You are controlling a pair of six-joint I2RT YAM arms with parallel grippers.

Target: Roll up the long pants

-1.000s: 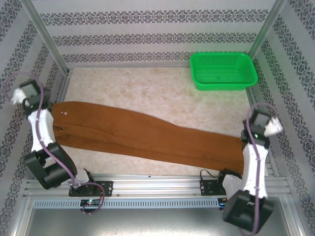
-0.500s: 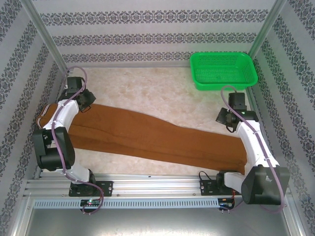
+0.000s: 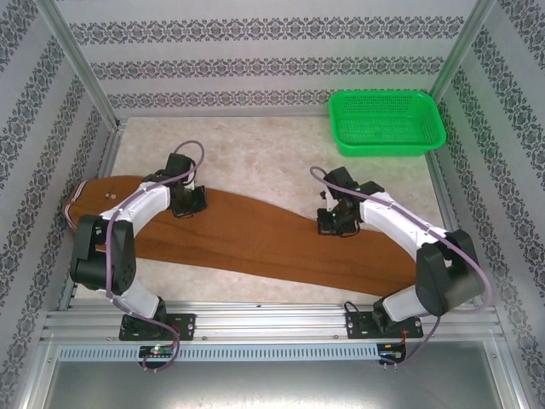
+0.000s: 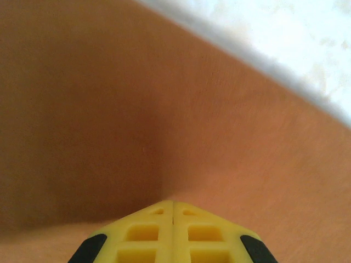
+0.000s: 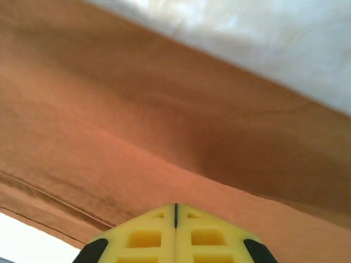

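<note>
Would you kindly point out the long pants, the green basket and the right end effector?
long pants [image 3: 255, 239], top external view, middle of the legs.
green basket [image 3: 385, 149], top external view, its near wall.
right end effector [image 5: 175, 213], right wrist view, seam between its shut fingertips.

long pants [image 3: 255, 239] | rust-brown, unrolled, lying flat; legs together in one long strip | waistband [image 3: 75, 203] at far left, pale lining showing; small button [image 3: 108, 195] face up | legs slant rightward across the table [image 3: 272, 162]

Left claw [image 3: 189, 207], right claw [image 3: 332, 227] closed, seemingly reaching pants [image 3: 255, 240].
</note>
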